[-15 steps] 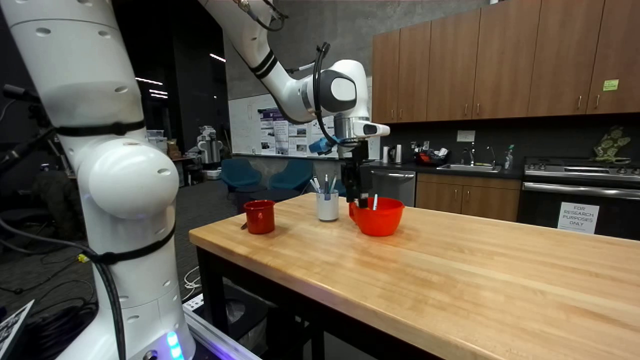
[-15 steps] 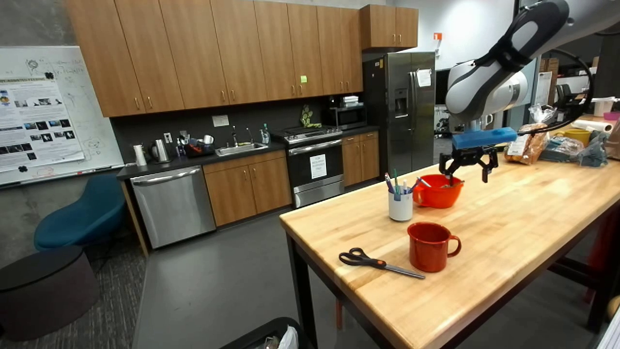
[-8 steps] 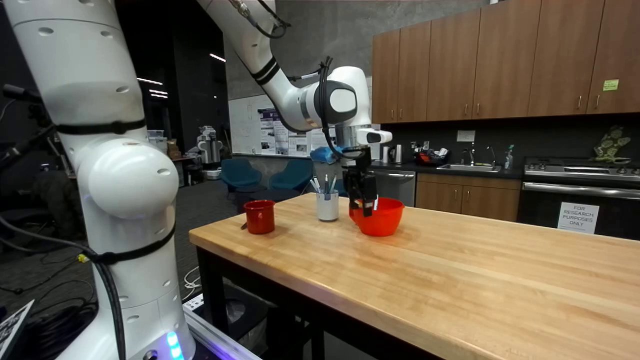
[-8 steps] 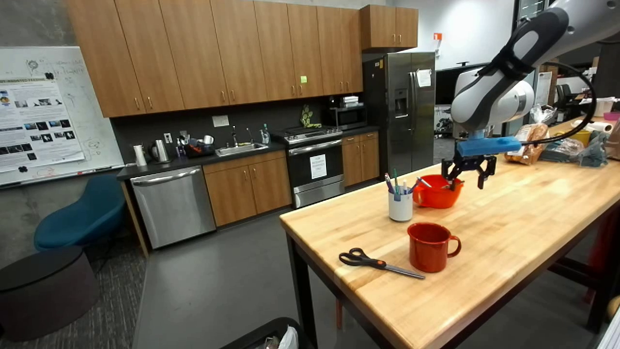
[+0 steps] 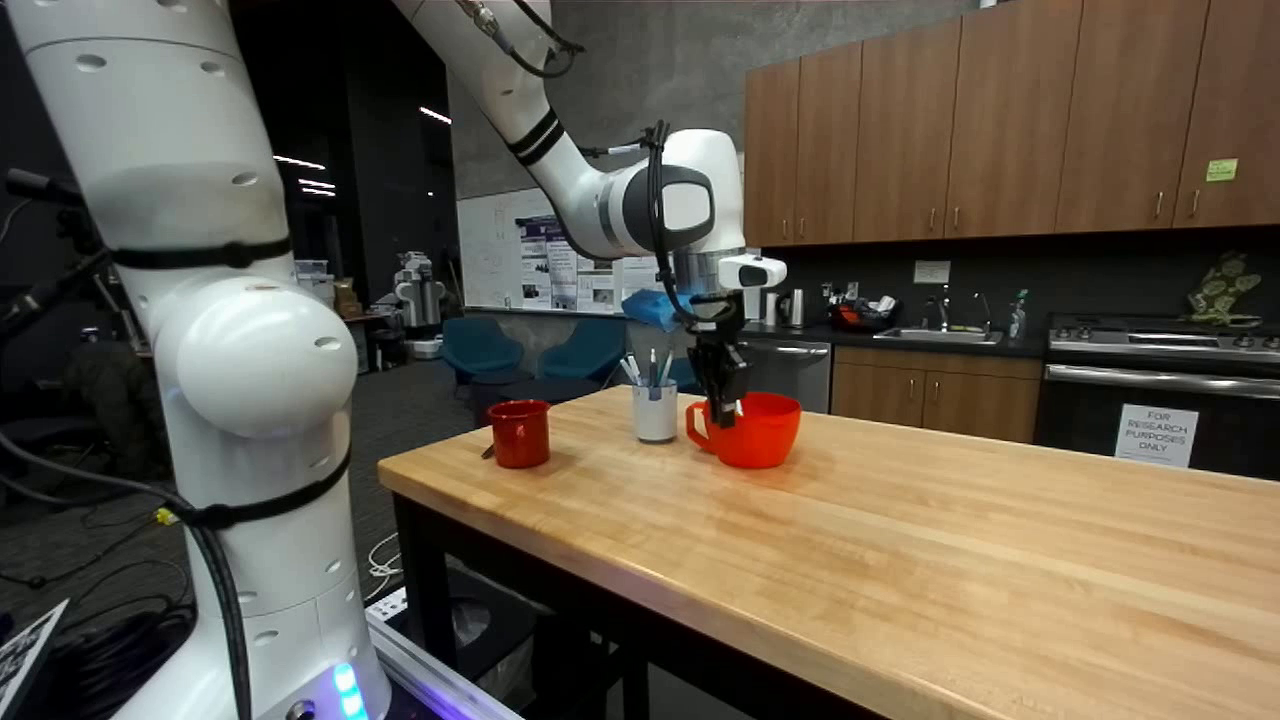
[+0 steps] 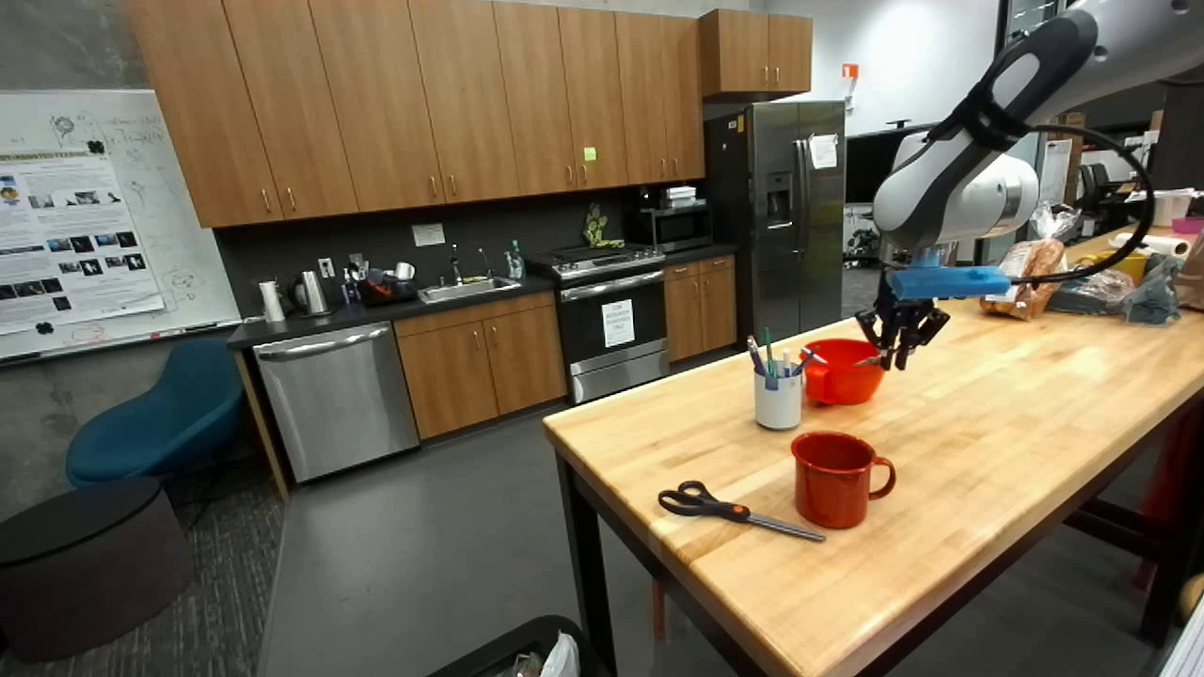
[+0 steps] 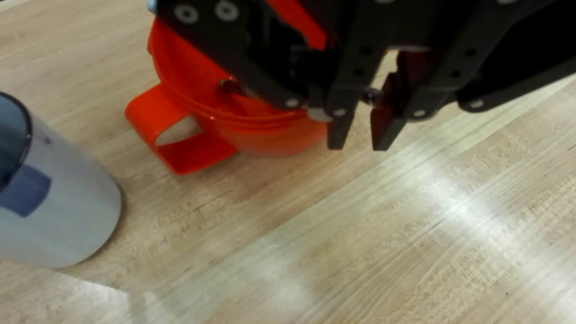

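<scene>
**Orange-red handled bowl (image 6: 847, 387) beside the robot's black fingers (image 7: 339, 128)**

The bowl sits upright on the wooden worktop (image 5: 900, 540), its handle toward the white pen cup (image 6: 778, 406) just next to it. The fingers hang by its rim, drawn close together with a narrow gap; a small dark thing (image 7: 371, 96) shows there, blurred, and I can't tell whether they are clamped on it.

Across the room I can read the sheet (image 5: 1157, 435) on the oven (image 5: 1240, 420): "FOR RESEARCH PURPOSES ONLY". The writing on the yellow-green sticky note (image 5: 1221, 170) on the cabinet (image 5: 1130, 120) is too small, as is the text of the poster (image 6: 66, 235) by the chair (image 6: 165, 414).

Inside the bowl leans a slim pale stick (image 6: 815, 356), and at the rim nearest the fingers shows a silvery strip (image 6: 869, 360); I can't say what either is. The pen cup is stocked with pens (image 6: 756, 357). A red mug (image 6: 832, 489) stands near the worktop's corner, beside black-handled scissors (image 6: 720, 509). Off at the far end sits a bagged loaf (image 6: 1027, 279) with a pale, unreadable label.
</scene>
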You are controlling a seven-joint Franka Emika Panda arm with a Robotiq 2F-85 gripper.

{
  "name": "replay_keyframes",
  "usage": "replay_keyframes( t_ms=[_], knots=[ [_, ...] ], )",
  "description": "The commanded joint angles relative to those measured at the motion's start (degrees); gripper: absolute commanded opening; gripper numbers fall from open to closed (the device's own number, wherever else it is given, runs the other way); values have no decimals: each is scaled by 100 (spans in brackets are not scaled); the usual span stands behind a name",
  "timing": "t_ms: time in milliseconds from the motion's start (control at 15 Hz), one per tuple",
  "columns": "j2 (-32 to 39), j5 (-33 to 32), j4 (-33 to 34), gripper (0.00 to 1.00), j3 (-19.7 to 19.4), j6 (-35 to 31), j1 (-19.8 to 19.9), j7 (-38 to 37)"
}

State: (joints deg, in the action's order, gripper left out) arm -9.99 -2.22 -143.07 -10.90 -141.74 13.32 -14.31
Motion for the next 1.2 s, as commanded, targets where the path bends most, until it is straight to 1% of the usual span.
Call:
replay_keyframes(
  t_ms=[0, 333, 467, 800, 1000, 1133],
  knots=[
    [-112, 205, -73, 0, -41, -62, -23, 353],
    [-401, 600, -41, 2, -60, 141, -91, 733],
    [-567, 616, 15, 2, -31, 252, -76, 735],
    [-839, 239, 473, 2, 123, 1269, 65, 167],
    [-941, 299, 812, 2, 172, 1960, 0, 9],
    [-1004, 336, 1000, 2, 237, 2253, -39, -110]
  ],
)
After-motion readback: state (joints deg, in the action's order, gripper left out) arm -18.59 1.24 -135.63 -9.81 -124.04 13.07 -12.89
